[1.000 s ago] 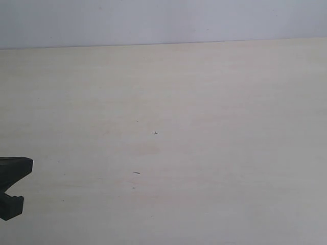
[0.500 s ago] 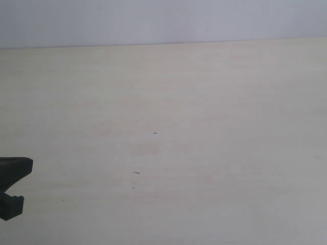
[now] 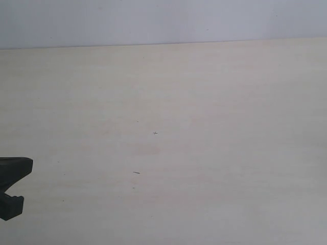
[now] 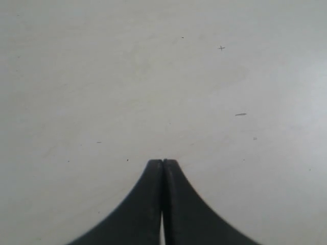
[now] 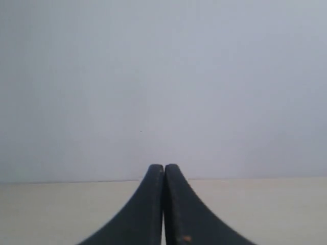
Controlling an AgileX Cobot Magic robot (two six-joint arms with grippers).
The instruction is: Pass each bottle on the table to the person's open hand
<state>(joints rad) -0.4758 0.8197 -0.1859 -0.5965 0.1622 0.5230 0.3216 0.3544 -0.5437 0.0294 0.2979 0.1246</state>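
No bottle and no person's hand shows in any view. The pale cream table (image 3: pixel 204 127) fills the exterior view, bearing only a few tiny dark specks. My left gripper (image 3: pixel 23 163) pokes in at the left edge, low over the table. In its own wrist view the left gripper (image 4: pixel 163 161) is shut, fingertips pressed together with nothing between them, above the table (image 4: pixel 153 76). The right gripper (image 5: pixel 164 166) is also shut and holds nothing; it points toward the far edge of the table (image 5: pixel 265 209) and the wall. It is out of the exterior view.
A plain pale blue-grey wall (image 3: pixel 163 20) rises behind the table's far edge. Small dark marks (image 3: pixel 136 172) dot the table's middle; the same marks (image 4: pixel 240 114) appear in the left wrist view.
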